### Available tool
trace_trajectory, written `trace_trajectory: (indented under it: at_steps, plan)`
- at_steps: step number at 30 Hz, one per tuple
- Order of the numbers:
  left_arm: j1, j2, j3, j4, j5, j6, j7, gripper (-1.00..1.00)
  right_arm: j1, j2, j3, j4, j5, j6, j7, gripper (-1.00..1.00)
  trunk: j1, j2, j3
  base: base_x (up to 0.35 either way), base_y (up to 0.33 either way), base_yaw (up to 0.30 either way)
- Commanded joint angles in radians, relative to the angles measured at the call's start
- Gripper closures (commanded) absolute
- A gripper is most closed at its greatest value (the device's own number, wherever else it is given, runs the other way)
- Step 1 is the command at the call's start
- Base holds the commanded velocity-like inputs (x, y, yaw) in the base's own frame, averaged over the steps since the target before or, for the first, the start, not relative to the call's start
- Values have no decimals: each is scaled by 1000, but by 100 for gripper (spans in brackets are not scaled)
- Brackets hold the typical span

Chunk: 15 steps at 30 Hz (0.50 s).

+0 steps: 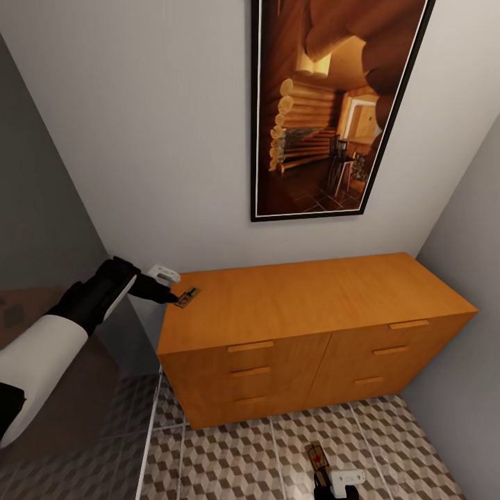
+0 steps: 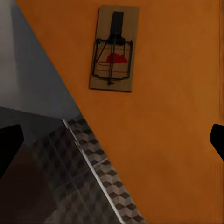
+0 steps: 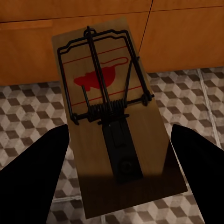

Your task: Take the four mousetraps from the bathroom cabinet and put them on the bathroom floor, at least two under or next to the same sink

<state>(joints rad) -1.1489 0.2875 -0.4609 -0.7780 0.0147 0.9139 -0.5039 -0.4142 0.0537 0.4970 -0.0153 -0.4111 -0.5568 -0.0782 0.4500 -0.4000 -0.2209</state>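
One mousetrap [image 1: 187, 297] lies flat on the left end of the orange-brown cabinet [image 1: 298, 298], close to its corner. My left gripper [image 1: 167, 296] hovers just left of it, open, with nothing between its fingers. In the left wrist view that mousetrap [image 2: 113, 49] rests on the cabinet top [image 2: 163, 140], beyond the left gripper [image 2: 112, 142]. My right gripper [image 1: 326, 480] is high over the bathroom floor [image 1: 229, 458] in front of the cabinet, shut on a second mousetrap [image 1: 317, 455]. This mousetrap [image 3: 109, 116] sits between the dark fingers [image 3: 32, 177], above the cube-pattern tiles [image 3: 28, 112].
A large framed picture [image 1: 333, 104] hangs on the wall above the cabinet. Grey walls close in on the left and right of the cabinet. A thin pale panel edge [image 1: 149, 430] runs down by the cabinet's left front corner. Drawer fronts [image 3: 28, 51] stand just beyond the held trap.
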Motion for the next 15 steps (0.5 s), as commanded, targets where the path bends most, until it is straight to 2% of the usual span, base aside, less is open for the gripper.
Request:
trace_trajectory:
  at_steps: [1, 7, 15]
  plan:
    - [0, 0, 0, 2, 0, -8, -5, -100, 0, 0, 0, 0, 0, 0, 0, 100, 0, 0, 0, 0, 0, 0]
    - [0, 1, -1, 30, 1, -74, -14, -100, 0, 0, 0, 0, 0, 0, 0, 100, 0, 0, 0, 0, 0, 0]
    - [0, 0, -1, 38, 1, -86, -15, -100, 0, 0, 0, 0, 0, 0, 0, 100, 0, 0, 0, 0, 0, 0]
